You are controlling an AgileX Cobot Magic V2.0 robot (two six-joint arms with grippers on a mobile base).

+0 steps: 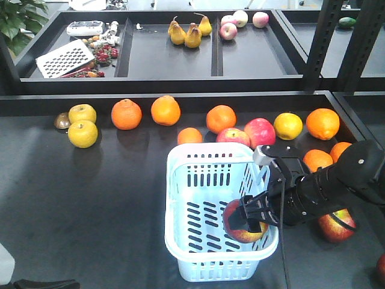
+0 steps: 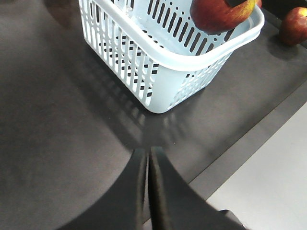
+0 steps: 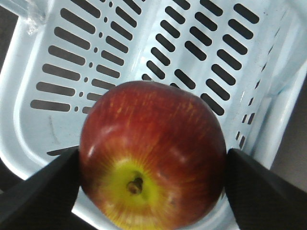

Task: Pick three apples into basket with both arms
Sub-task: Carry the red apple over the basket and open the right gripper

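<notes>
The right claw [image 1: 248, 220] is clamped on 1 apple [image 3: 152, 153], held over the slotted floor of the basket [image 2: 124, 57]. Released here, it would drop into the basket. The left claw [image 2: 147, 163] is pressed together, empty. Count: 1 basket, no fruit visible inside; 4 other apples [image 1: 337, 226] on the worktop; 7 oranges [image 1: 126, 114].

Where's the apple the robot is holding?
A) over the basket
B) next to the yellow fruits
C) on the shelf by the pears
A: the fingers of the right gripper pinch the apple from both sides, over the basket, whose slots show right behind it.
</notes>
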